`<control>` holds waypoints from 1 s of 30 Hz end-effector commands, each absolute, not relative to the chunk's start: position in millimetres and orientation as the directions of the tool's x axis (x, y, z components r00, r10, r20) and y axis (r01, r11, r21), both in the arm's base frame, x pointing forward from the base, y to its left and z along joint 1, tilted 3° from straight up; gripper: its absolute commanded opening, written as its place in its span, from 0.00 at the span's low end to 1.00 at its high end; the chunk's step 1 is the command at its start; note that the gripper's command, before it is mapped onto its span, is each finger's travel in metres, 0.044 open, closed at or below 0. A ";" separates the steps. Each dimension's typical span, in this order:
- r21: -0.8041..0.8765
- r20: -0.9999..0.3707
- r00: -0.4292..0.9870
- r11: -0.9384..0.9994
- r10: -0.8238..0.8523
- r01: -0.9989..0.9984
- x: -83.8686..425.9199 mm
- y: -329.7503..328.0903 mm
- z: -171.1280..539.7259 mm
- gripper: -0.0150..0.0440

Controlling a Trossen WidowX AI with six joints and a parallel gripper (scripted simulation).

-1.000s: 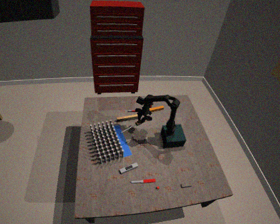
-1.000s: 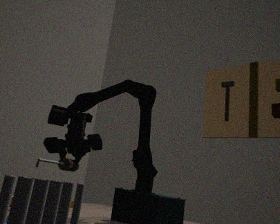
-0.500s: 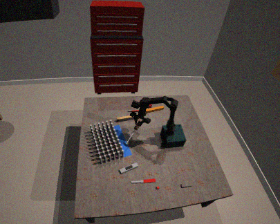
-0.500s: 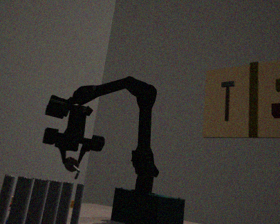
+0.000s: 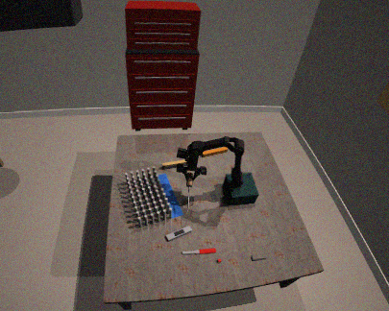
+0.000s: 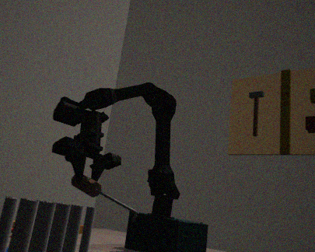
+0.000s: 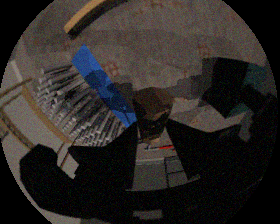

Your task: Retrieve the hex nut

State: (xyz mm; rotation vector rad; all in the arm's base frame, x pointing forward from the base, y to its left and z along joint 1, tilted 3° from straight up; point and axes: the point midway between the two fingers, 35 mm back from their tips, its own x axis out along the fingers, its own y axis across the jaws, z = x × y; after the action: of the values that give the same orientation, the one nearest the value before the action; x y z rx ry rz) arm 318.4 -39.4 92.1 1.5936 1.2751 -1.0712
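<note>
The gripper (image 5: pixel 190 175) (image 6: pixel 86 178) (image 7: pixel 151 124) is shut on the wooden handle (image 6: pixel 91 187) (image 7: pixel 152 102) of a thin hook tool. The tool's metal shaft (image 5: pixel 188 199) (image 6: pixel 119 204) slants down from the handle, to the right in the exterior view; its far end is hard to make out. The tool is held in the air, to the right of the taped strip in the top view. The metal spacers (image 5: pixel 147 197) (image 6: pixel 25 224) (image 7: pixel 75 106) stand in rows. The blue taped strip (image 5: pixel 177 209) (image 7: pixel 86 56) lies beside them. The nut cannot be made out.
A pale wooden bar (image 5: pixel 173 163) and an orange piece (image 5: pixel 215 152) lie behind the arm. A grey device (image 5: pixel 173 236), a red-handled tool (image 5: pixel 207 251), a small red ball (image 5: pixel 219 261) and a dark angled piece (image 5: pixel 258 258) lie at the front. The arm's base is a green block (image 5: pixel 242 190).
</note>
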 end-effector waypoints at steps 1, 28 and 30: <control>0.101 -0.957 0.104 -0.026 0.272 0.995 323.8 -25.5 93.7 0.25; 0.101 -0.993 0.020 0.724 0.120 0.682 334.8 78.1 104.4 0.25; 0.097 -0.994 0.019 0.764 0.110 0.638 333.9 86.3 105.6 0.25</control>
State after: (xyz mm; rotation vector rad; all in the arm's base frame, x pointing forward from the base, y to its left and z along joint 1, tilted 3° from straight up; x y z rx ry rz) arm 334.8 74.2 103.4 0.7163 1.5093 -0.5144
